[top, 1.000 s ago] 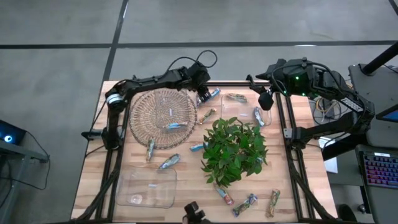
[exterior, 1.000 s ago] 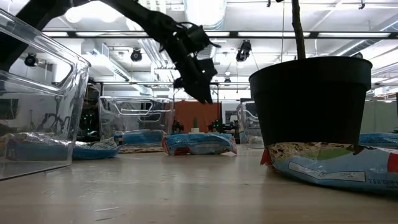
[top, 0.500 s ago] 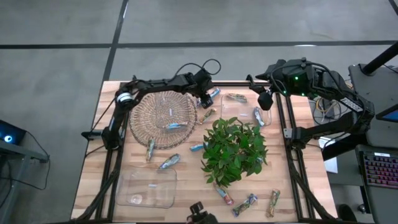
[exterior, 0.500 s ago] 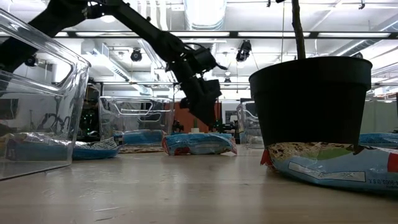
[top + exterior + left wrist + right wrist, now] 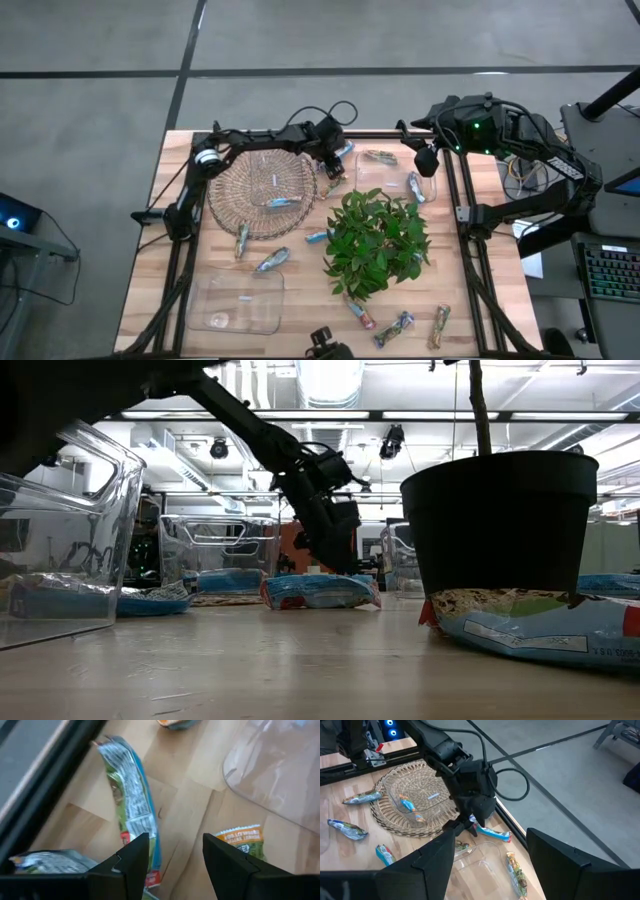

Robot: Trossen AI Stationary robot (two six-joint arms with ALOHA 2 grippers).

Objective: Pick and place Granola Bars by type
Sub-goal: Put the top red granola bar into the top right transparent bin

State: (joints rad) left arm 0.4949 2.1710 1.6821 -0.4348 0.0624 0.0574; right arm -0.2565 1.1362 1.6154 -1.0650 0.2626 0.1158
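Blue-and-silver foil wraps the granola bar (image 5: pixel 131 805) lying just ahead of the left gripper (image 5: pixel 172 851), on the bare wood near the table's far edge, with small print and a red patch on its wrapper. In the high view this bar (image 5: pixel 343 150) sits beside the wicker basket (image 5: pixel 238 200), which holds another blue bar (image 5: pixel 282 201) inside a clear tray. More bars are scattered over the table (image 5: pixel 490 250): some around the green plant (image 5: pixel 376 240), three near the front edge (image 5: pixel 400 324). A second, orange-and-green wrapper (image 5: pixel 242 840) is partly cut off by the right finger in the left wrist view, and the plant's leaves hide the table beneath them. In the low view the black pot (image 5: pixel 508 525) blocks much of the far side. The left gripper (image 5: pixel 330 160) hangs low over the blue bar with its fingers (image 5: pixel 135 857) spread a moderate way and nothing between them. The right gripper (image 5: pixel 428 160) waits at the table's far right corner, its fingers (image 5: pixel 440 855) parted wide and empty.
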